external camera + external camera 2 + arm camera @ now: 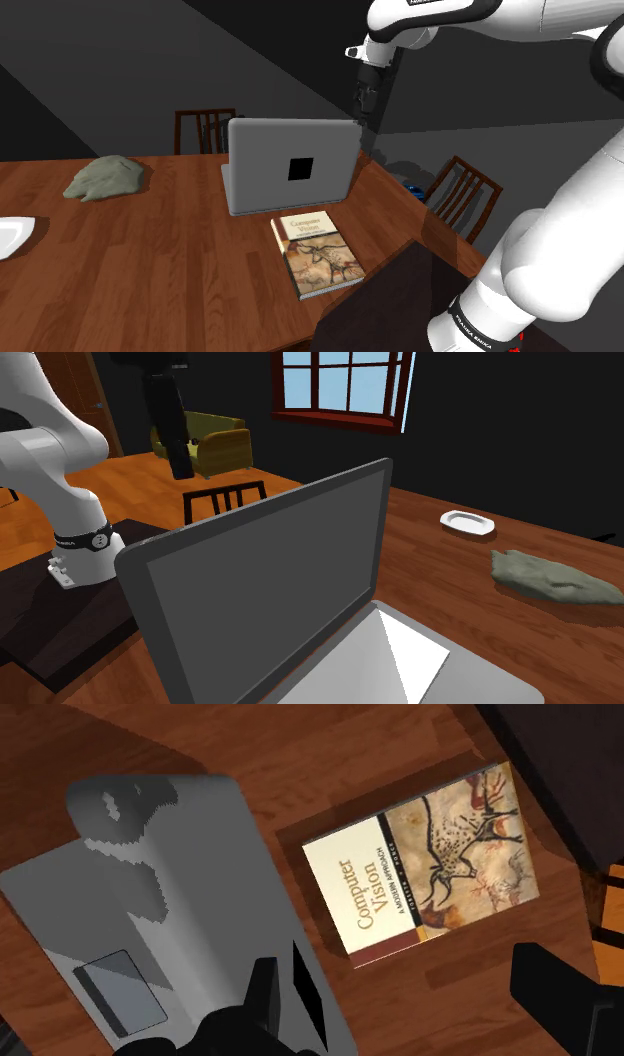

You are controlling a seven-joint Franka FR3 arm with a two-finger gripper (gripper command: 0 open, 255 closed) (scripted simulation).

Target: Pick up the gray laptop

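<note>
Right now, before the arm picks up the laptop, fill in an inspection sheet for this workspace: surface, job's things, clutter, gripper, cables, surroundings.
Surface: brown wooden table.
Job's things: gray laptop, open, lid upright, standing on the table.
Clutter: Computer Vision book lying flat beside the laptop; grey-green cloth and white plate farther off.
Gripper: black gripper open, above the laptop, holding nothing.
Cables: nothing seen.
Surroundings: wooden chairs at the table, window, olive sofa, dark walls.
</note>
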